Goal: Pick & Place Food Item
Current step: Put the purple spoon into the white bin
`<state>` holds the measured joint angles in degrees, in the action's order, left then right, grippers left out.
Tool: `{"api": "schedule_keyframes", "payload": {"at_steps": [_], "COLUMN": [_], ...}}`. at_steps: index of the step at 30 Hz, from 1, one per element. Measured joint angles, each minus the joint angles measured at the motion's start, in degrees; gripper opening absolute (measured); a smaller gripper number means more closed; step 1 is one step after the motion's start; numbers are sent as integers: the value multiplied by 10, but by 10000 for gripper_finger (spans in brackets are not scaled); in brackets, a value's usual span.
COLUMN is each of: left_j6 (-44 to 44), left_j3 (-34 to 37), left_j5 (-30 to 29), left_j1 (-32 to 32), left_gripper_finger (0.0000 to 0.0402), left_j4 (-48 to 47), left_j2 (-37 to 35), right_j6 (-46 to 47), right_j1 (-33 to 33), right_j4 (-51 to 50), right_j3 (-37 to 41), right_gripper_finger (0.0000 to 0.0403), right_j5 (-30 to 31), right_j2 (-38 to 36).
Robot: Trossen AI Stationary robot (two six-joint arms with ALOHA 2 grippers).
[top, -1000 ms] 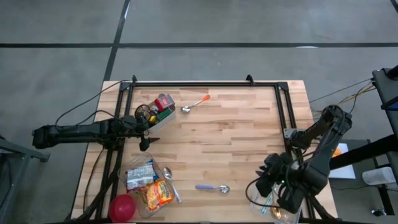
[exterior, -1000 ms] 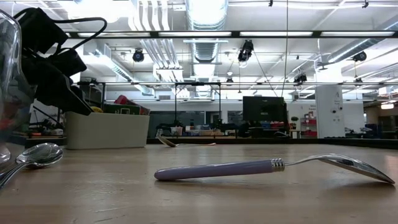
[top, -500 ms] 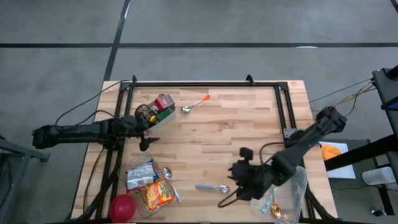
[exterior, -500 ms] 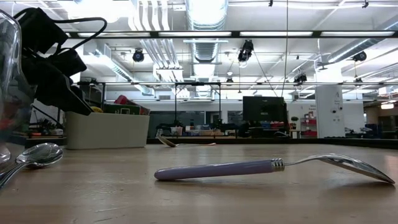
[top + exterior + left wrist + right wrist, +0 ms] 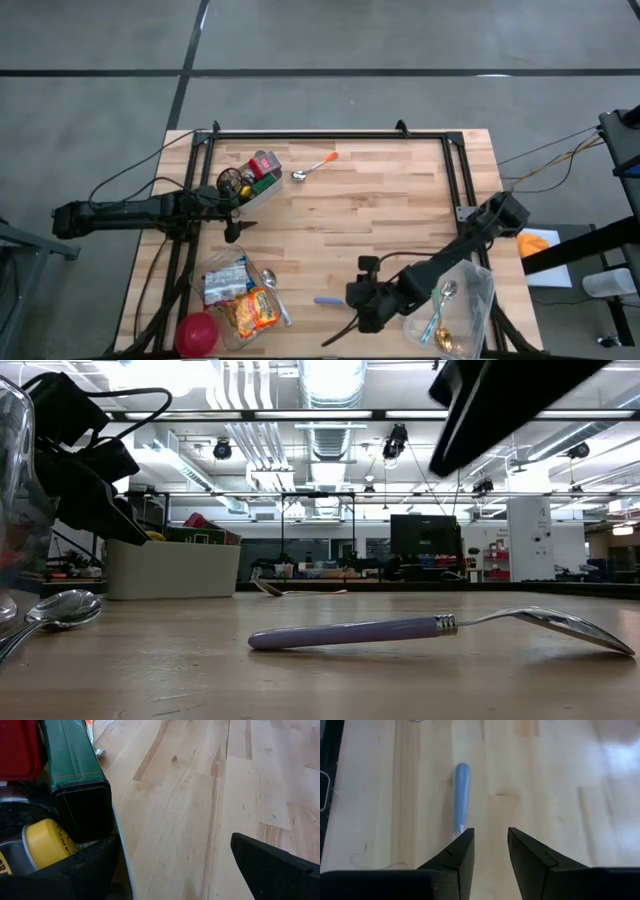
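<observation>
Food packets (image 5: 245, 300) lie in a clear container at the near left. Cans and boxes (image 5: 262, 166) stand in a white bin (image 5: 256, 192) at the far left, and the left wrist view shows a green box (image 5: 75, 765) and a yellow can (image 5: 42, 837). My left gripper (image 5: 234, 222) stands open astride that bin's edge, touching nothing. My right gripper (image 5: 358, 305) hovers over the table's near middle, above a purple-handled spoon (image 5: 462, 795) that lies flat on the wood. Its fingers (image 5: 490, 845) are narrowly open with nothing between them. The spoon's bowl is hidden under the gripper.
A clear container (image 5: 455, 310) with spoons sits at the near right under the right arm. An orange-handled spoon (image 5: 315, 166) lies at the far middle. A red round thing (image 5: 197, 332) sits at the near left corner. A black frame (image 5: 330, 136) edges the table.
My right gripper has swung from above the clear container at the near right toward the table's left and down. It has rolled about its own axis and now hangs over the purple-handled spoon. Its arm has entered the top of the low view. The spoon has not moved.
</observation>
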<state>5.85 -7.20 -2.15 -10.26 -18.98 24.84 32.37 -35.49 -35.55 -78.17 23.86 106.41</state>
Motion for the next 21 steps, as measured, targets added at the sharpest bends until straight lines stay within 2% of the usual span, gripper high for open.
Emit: {"api": "schedule_keyframes", "payload": {"at_steps": [3, 12, 21], "left_j6": [0, 0, 0], "left_j3": [0, 0, 0], "left_j5": [0, 0, 0], "left_j1": [0, 0, 0], "left_gripper_finger": [383, 383, 383], "left_j4": [0, 2, 2], "left_j2": [0, 0, 0], "right_j6": [0, 11, 22], "right_j1": [2, 24, 25], "right_j4": [18, 58, 58], "right_j3": [0, 0, 1], "right_gripper_finger": [116, 116, 116], "right_j5": [-15, -111, -124], "right_j2": [24, 61, 62]}}
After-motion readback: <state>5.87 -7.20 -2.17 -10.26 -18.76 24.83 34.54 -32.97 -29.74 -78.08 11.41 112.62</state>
